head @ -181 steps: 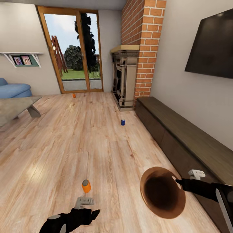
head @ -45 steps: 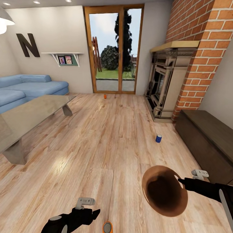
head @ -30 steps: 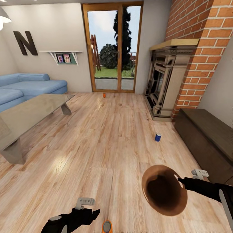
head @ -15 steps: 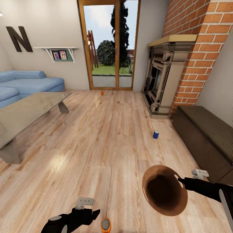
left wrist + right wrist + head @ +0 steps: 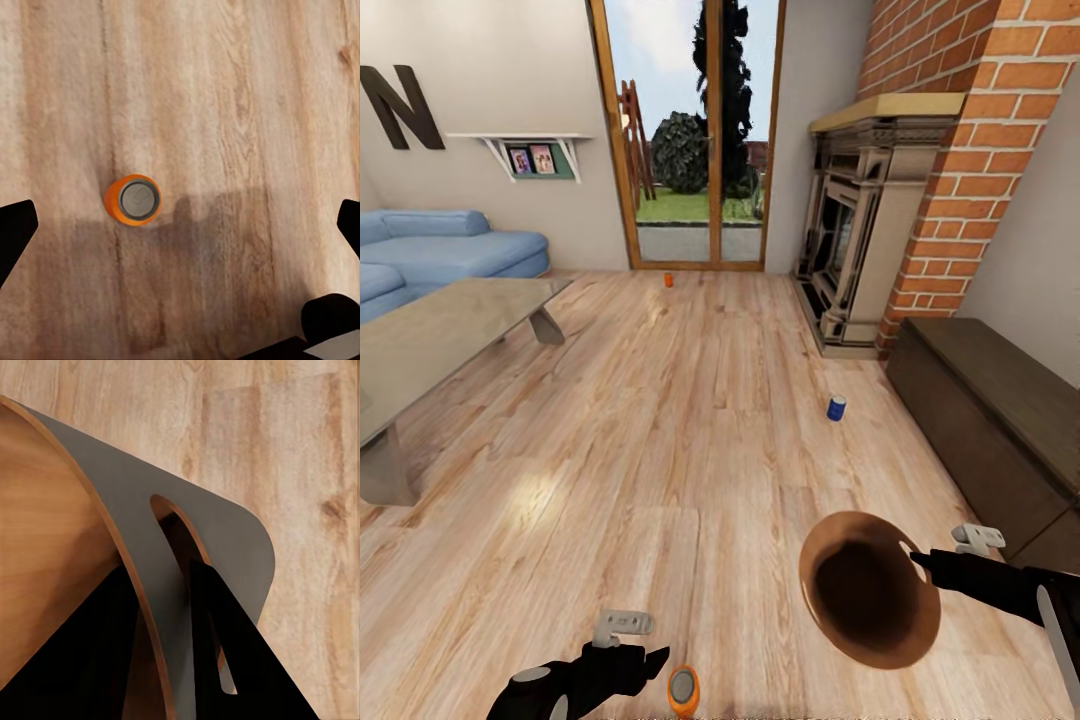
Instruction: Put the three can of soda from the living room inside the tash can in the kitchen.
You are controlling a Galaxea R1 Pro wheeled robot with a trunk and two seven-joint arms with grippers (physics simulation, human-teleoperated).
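An orange can of soda (image 5: 683, 690) stands on the wood floor just right of my left gripper (image 5: 652, 662), which is open and empty. Seen from straight above, the same can (image 5: 132, 199) sits between the spread fingertips (image 5: 15, 229), closer to one of them. A blue can (image 5: 837, 407) stands near the fireplace. Another orange can (image 5: 669, 280) is far off by the glass door. My right gripper (image 5: 916, 560) is shut on the rim of the copper tash can (image 5: 865, 590), held tilted above the floor. Up close, black fingers (image 5: 240, 652) pinch that rim (image 5: 187, 525).
A glass coffee table (image 5: 430, 335) and a blue sofa (image 5: 450, 250) fill the left side. A dark low cabinet (image 5: 980, 410) runs along the right wall, up to the brick chimney and stone fireplace (image 5: 855, 250). Open plank floor (image 5: 660, 420) lies ahead.
The whole view has shifted as the robot moved. The near orange can now shows more fully beside the left gripper. Both arms keep their pose, and the bin stays gripped.
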